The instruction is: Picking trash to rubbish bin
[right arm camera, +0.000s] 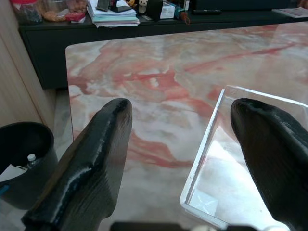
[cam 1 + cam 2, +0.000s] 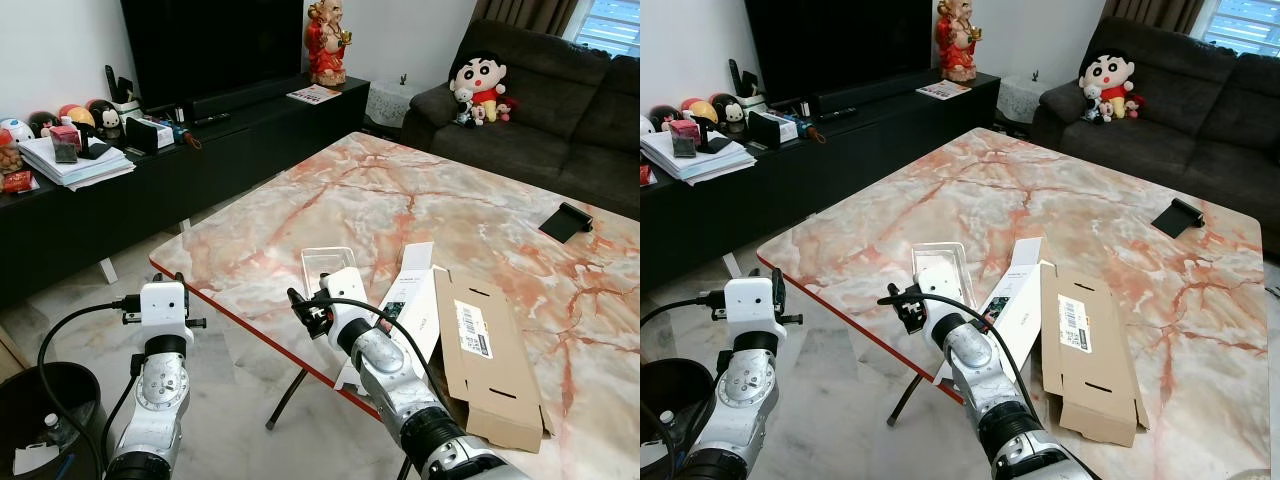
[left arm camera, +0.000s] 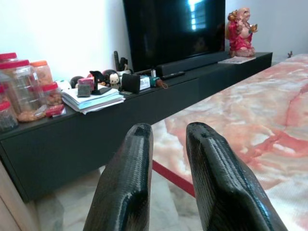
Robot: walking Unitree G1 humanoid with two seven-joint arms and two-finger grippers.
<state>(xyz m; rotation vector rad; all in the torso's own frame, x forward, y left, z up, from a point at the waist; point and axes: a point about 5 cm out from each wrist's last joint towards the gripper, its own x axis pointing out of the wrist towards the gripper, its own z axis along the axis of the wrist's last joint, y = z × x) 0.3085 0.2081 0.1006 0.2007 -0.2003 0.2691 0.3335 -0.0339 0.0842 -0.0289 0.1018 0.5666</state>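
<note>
Clear, empty plastic tray [image 2: 327, 266]

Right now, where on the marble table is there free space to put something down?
The far half of the table is bare, between the clear plastic tray and the black object near the sofa-side edge. The near edge is crowded: tray, white box and flattened cardboard box lie close together.

A pink-veined marble table [image 2: 420, 200] fills the middle. Behind it, a black TV [image 2: 210, 45] stands on a low black console [image 2: 200, 150] beside a red figurine [image 2: 327, 40]. A plush doll [image 2: 478, 85] sits on the dark sofa [image 2: 580, 110].
</note>
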